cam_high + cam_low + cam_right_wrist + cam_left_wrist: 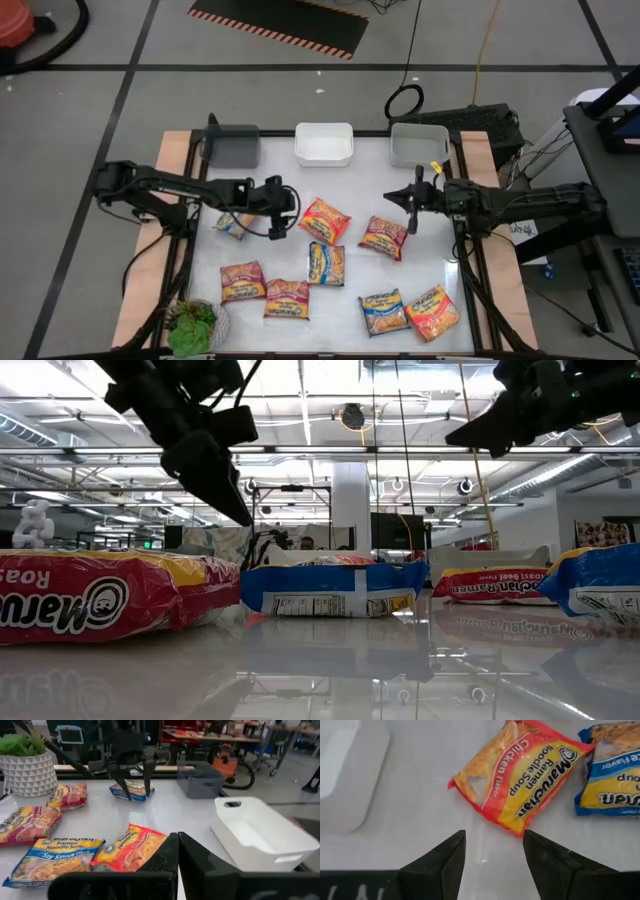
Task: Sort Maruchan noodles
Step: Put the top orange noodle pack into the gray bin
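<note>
**A:** White bench (350, 200), three bins along the far edge: dark grey bin (232, 146), white bin (324, 143), pale grey bin (419, 144). Eight Maruchan packets lie loose and flat in front of them, none in a bin yet. You have sorting still to start.

**B:** Where do your arms stand?

**A:** Your left gripper (283, 203) hangs above the bench just beside the orange-yellow Chicken Flavor packet (325, 219). Its fingers (440, 865) are spread apart with nothing between them; in the left wrist view the packet's near corner sits just beyond the gap. I judge that a line-up for a pick.

**B:** And the right?

**A:** Your right gripper (412, 210) hovers by the red packet (385, 237), fingers (200, 865) pressed together and empty. Likely waiting.

**B:** Other packets?

**A:** One blue-and-yellow packet (235, 224) under the left arm, another (326, 264) mid-bench, two red packets (243, 281) (287, 298) near the potted plant (190, 326), one blue (384, 312) and one orange-yellow (433, 311) at the front right.

**B:** Risk?

**A:** Crinkly flat film; your fingers may slide off unless they pinch an edge.
</note>
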`<action>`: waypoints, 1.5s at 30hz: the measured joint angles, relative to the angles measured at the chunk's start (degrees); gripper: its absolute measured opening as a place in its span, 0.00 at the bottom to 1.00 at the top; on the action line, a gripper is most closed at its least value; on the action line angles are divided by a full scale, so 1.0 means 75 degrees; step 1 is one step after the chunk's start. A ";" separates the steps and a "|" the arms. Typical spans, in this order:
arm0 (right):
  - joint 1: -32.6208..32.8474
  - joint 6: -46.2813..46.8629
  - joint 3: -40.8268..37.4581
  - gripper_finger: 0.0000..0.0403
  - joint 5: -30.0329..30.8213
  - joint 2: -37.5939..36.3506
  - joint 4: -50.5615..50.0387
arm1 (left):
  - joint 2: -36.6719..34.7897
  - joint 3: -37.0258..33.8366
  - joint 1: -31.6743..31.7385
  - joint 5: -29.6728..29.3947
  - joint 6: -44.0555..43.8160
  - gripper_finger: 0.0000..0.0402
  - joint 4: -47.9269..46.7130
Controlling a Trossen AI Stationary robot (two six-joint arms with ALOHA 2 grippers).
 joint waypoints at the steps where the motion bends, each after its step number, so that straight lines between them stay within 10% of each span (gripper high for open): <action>1: 0.0000 -0.0100 0.0000 0.00 0.0000 0.0000 0.0014 | 0.0057 0.0000 -0.0018 0.0026 -0.0039 0.51 0.0092; 17: -0.0006 -0.0578 0.0006 0.00 0.0437 0.0103 0.0335 | 0.0994 0.0000 -0.0683 -0.0066 -0.0589 0.92 0.1063; 30: -0.0006 -0.0555 0.0006 0.00 0.0408 0.0137 0.0373 | 0.2278 -0.0001 -0.0374 0.0084 -0.0507 0.95 0.1388; 45: -0.0006 -0.0604 0.0006 0.00 0.0405 0.0137 0.0367 | 0.2616 0.0003 -0.0002 0.0716 -0.0437 0.47 0.2164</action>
